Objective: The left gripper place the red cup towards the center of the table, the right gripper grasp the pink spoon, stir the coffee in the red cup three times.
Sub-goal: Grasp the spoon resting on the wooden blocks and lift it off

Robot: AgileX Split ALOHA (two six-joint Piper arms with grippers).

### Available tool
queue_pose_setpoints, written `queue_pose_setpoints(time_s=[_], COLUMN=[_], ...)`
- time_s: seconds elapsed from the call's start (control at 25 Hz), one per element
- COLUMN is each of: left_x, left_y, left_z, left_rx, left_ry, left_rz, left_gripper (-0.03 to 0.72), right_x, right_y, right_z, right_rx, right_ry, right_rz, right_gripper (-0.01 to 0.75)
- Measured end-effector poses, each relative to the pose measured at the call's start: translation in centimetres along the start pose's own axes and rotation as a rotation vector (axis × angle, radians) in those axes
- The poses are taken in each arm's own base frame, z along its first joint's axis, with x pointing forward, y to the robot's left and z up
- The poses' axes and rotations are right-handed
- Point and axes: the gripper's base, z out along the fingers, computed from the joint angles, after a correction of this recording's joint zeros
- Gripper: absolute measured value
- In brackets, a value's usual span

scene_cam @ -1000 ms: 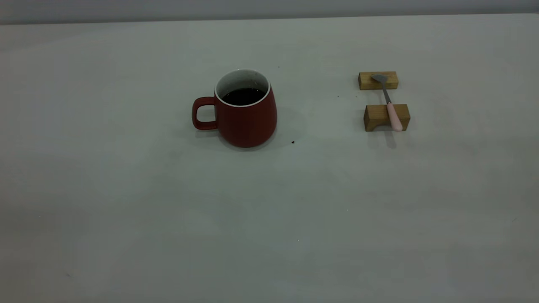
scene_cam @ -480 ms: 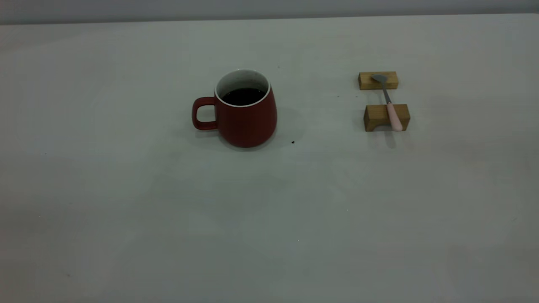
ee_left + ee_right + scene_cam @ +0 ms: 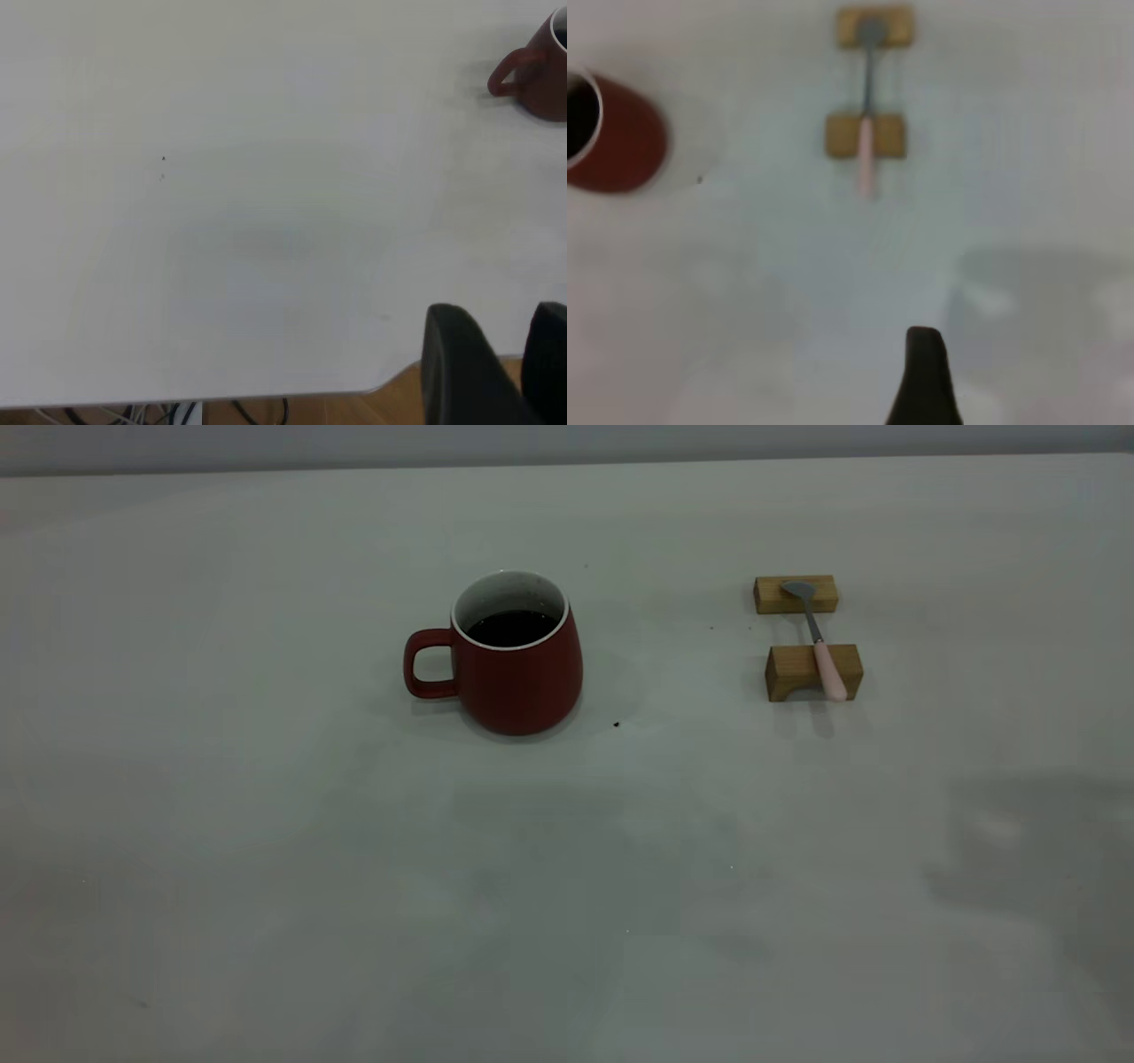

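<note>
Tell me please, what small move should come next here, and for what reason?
Probably the right gripper should advance toward the pink handle of the metal spoon. The cup stands left of the table's middle, untouched, holding dark coffee. The slim pink-handled metal spoon lies across two tan wooden blocks, and the right gripper is moving toward it.

no text, label, brand or number can be read on the red cup (image 3: 516, 664) or anywhere near it.
</note>
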Motion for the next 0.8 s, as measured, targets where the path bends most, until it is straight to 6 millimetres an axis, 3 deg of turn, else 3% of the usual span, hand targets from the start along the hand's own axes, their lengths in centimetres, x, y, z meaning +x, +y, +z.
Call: queue_pose_setpoints(time_s=[0.2,0.36,0.8], left_x=[0.0,0.0,0.0], left_y=[0.0,0.0,0.0], left_z=[0.0,0.0,0.0], left_rx=[0.000,0.000,0.000], left_ry=[0.000,0.000,0.000], left_rz=[0.000,0.000,0.000], left_gripper=[0.247,0.247,0.247], right_x=[-0.7,-0.9,-0.7], right_y=[2.2,3.9,7.3], right_z=[7.7,12.7,22.4], right_rx=[-0.026,-0.041,-0.064], right_ry=[0.159,0.254,0.387], right_rz=[-0.081,-0.147,-0.250], right_gripper=[0.654,0.654,0.647])
